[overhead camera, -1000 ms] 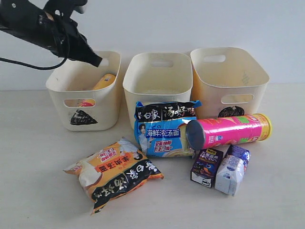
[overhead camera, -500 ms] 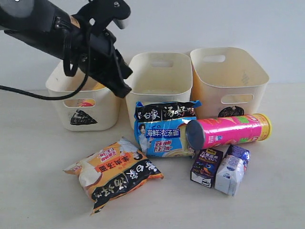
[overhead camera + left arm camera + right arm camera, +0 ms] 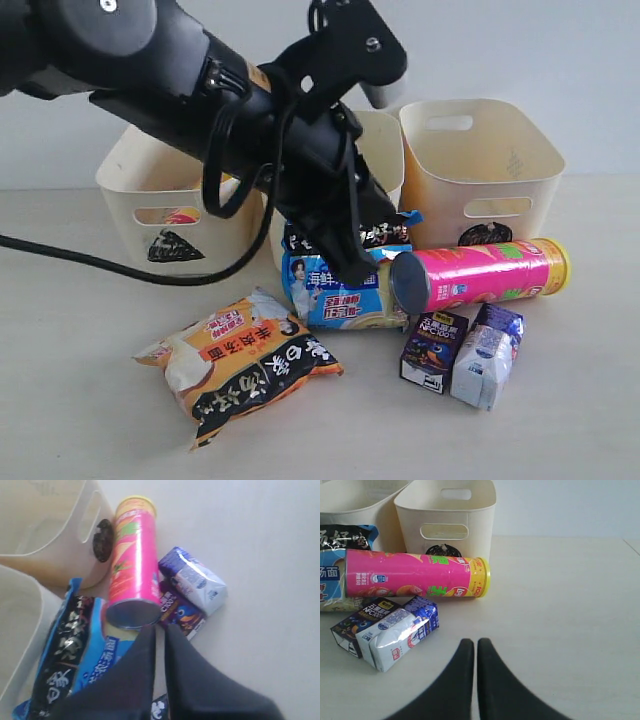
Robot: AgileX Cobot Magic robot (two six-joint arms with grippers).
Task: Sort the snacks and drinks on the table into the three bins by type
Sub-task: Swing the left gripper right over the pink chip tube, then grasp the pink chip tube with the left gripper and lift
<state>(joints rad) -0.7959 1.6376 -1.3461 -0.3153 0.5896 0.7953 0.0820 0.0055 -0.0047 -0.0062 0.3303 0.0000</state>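
Pink tube (image 3: pixel 134 570) lies beside the closed, empty left hand (image 3: pixel 160 628).

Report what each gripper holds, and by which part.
Nothing is held. The left gripper, shut and empty, is near the pink tube; the right gripper, shut and empty, is above the table.

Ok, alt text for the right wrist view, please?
The right hand, shut and empty, hangs over the table near a pink chip tube lying on its side before a cream bin, with a purple carton and white-and-blue carton beside it.
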